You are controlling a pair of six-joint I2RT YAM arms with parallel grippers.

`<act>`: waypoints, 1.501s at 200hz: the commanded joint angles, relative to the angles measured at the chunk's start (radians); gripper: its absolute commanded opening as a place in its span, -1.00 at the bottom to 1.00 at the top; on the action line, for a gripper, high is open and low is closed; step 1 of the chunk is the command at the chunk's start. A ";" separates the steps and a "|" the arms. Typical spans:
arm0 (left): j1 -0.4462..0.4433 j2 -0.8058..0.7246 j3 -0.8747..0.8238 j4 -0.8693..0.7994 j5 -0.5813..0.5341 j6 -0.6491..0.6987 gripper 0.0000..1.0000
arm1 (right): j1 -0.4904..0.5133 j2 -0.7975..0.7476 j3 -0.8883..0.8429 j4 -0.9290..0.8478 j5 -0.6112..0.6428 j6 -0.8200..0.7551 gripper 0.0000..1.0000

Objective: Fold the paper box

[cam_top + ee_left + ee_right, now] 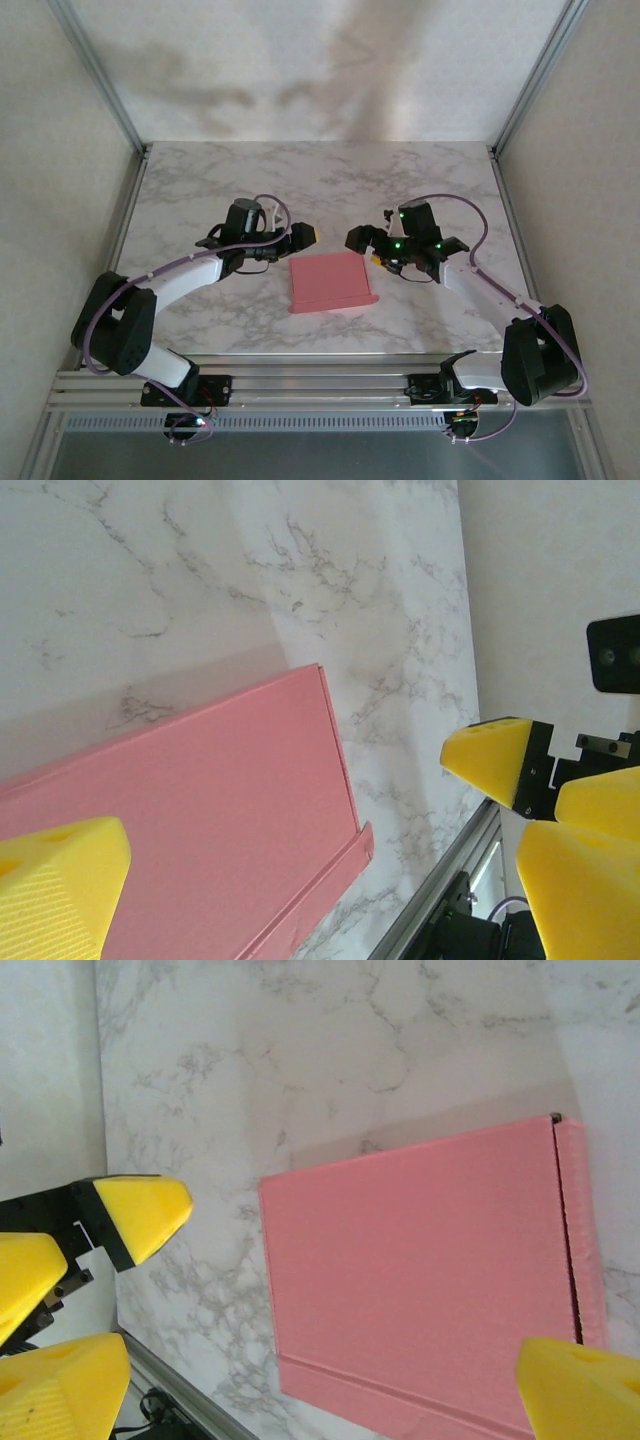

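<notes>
Pink card, folded flat into a near-square paper box, lying pink face up on the white, grey-veined marble counter, at mid-width and nearer the six o'clock edge in the top view, short of the aluminium rail there. Along the box's six o'clock side, a narrow folded strip; another thin one down its three o'clock side, parted from the main panel by a dark seam as seen from the right wrist.

Yellow-padded left fingers at about eleven o'clock from the box, spread wide and empty; from the left wrist, one pad at seven o'clock of the frame, the other at four o'clock, pink panel between them. Same yellow pads on the right fingers, at about one o'clock from the box, likewise spread wide, gripping nothing. Both sets near the box's far corners, pointing toward each other. Not touching the card but hovering above it.
</notes>
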 commanded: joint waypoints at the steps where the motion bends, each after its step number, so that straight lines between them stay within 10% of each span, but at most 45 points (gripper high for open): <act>1: 0.011 -0.031 0.028 -0.061 -0.060 0.041 0.99 | -0.007 0.011 0.014 -0.026 0.023 -0.033 0.99; 300: -0.111 -0.026 -0.203 -0.007 -0.107 -0.118 0.99 | -0.007 0.174 -0.146 0.192 -0.103 -0.230 0.99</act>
